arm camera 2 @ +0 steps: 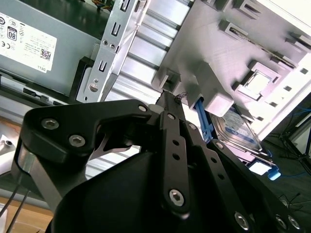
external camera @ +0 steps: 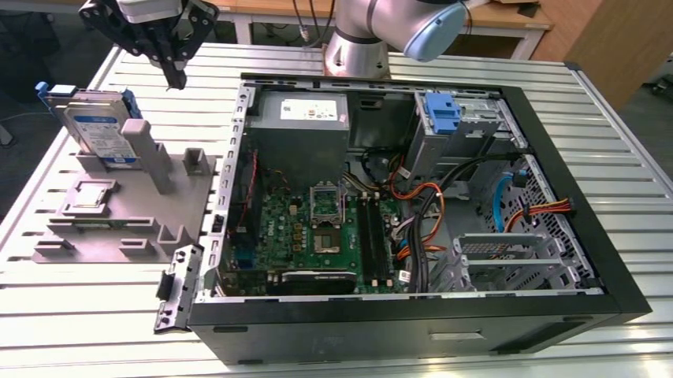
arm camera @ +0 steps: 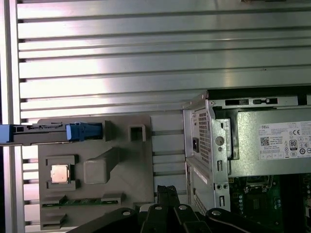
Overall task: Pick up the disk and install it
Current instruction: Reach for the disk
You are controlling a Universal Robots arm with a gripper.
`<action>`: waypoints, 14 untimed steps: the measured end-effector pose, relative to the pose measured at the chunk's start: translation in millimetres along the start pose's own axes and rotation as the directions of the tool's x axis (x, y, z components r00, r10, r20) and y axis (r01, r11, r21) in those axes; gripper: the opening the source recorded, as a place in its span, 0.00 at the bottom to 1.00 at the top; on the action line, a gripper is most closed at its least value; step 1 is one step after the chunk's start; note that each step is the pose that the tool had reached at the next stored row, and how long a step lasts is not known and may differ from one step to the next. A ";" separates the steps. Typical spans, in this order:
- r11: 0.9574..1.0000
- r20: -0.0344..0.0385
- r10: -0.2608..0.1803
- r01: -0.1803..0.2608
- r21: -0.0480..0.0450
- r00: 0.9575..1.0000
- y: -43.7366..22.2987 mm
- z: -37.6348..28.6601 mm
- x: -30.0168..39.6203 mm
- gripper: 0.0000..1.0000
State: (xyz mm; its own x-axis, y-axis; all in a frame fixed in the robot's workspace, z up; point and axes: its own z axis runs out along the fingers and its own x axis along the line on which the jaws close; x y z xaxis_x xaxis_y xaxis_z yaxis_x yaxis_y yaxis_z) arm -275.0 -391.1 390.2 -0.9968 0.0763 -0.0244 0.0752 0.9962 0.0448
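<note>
The disk (external camera: 100, 130) is a silver-grey drive with a white-and-blue label in a blue frame. It stands on edge in a slot of the grey fixture (external camera: 116, 228) at the exterior view's left. The first wrist view shows the disk (arm camera: 48, 132) edge-on, and in the second wrist view the disk (arm camera 2: 240, 128) sits behind a fixture post. My gripper (external camera: 175, 79) hangs above the table between the fixture and the computer case, a little to the disk's right and higher. Its fingers are shut together with nothing between them, as both wrist views show (arm camera 2: 167, 94) (arm camera: 167, 190).
The open computer case (external camera: 589, 236) fills the exterior view's middle and right, with a grey power supply (external camera: 299, 110), a motherboard (external camera: 315, 228) and a blue bracket (external camera: 444, 114) in the drive bay. A small chip (arm camera: 60, 174) lies on the fixture. The table is ribbed metal (arm camera: 146, 58).
</note>
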 end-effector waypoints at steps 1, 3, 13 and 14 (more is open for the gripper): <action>1.000 0.000 0.000 0.000 0.000 1.000 0.0 0.0 0.1 0.10; 1.000 0.000 0.000 0.000 0.000 1.000 -0.1 0.1 0.9 0.10; 1.000 0.000 0.000 0.000 0.000 1.000 -0.2 0.2 2.9 0.10; 1.000 0.000 0.000 0.000 0.000 1.000 -0.2 0.2 3.2 0.10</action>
State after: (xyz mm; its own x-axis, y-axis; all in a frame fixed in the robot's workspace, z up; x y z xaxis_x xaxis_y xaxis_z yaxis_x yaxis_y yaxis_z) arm -278.3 -391.1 389.9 -0.9968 0.0763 -0.0245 0.0752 0.9962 0.0448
